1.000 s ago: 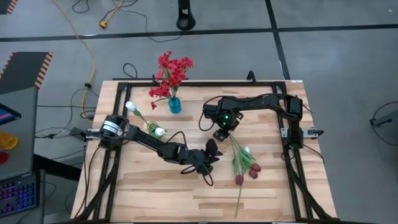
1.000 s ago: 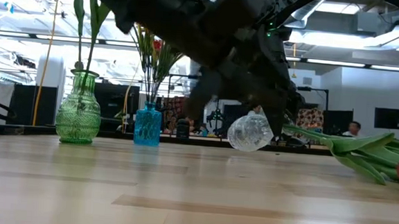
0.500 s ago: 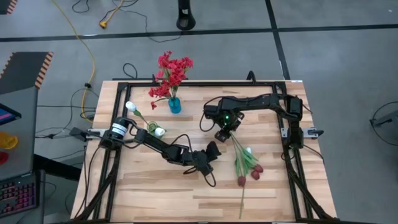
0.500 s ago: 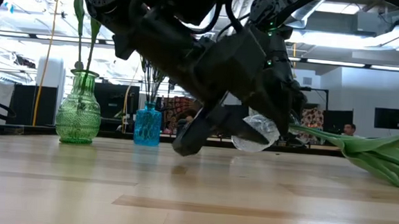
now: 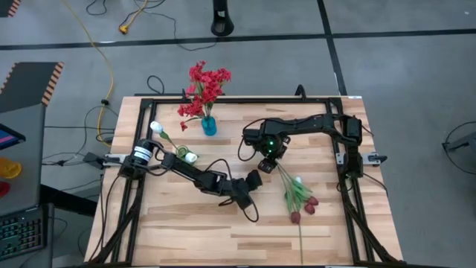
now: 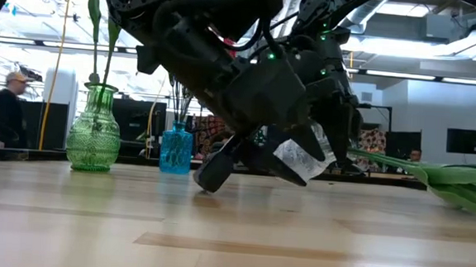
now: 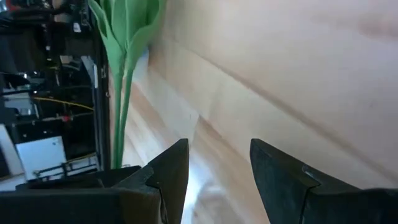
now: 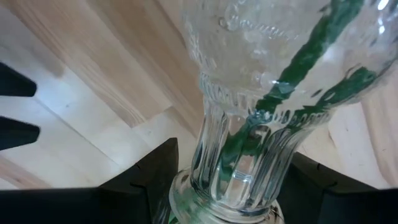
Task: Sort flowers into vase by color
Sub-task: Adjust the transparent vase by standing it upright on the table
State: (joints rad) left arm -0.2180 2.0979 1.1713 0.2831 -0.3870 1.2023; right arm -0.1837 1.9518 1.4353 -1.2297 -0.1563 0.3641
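Note:
The clear glass vase (image 8: 273, 37) is tilted in my right gripper (image 8: 236, 180), which is shut on it mid-table (image 5: 268, 154). Green stems run through its neck. A bunch of maroon tulips and one white one (image 5: 300, 199) trails from it toward the near-right, heads on the wood. My left gripper (image 7: 217, 168) is open, low over the table (image 5: 249, 184), just left of the vase (image 6: 301, 158). Red blossoms (image 5: 205, 85) stand in the blue vase (image 5: 208, 125). White tulips (image 5: 157, 128) stand in the green vase (image 5: 181, 154). My right gripper holds the clear vase by its ribbed neck (image 8: 217, 143), pinched between the two fingers, which lie across it. It comes from above. The vase is tilted, and the tulips that trail from it lie on the table. Whether the vase touches the wood, I cannot tell.
A black frame (image 5: 238, 99) runs round the wooden tabletop. The green vase (image 6: 94, 133) and the blue vase (image 6: 176, 149) stand at the far left. Bare wood lies along the near edge. A person (image 6: 6, 107) walks in the room behind.
My left gripper has come down close to the table beside the clear vase. My right gripper has tipped the vase further over, and the tulip bunch has swung a little toward the table's right edge.

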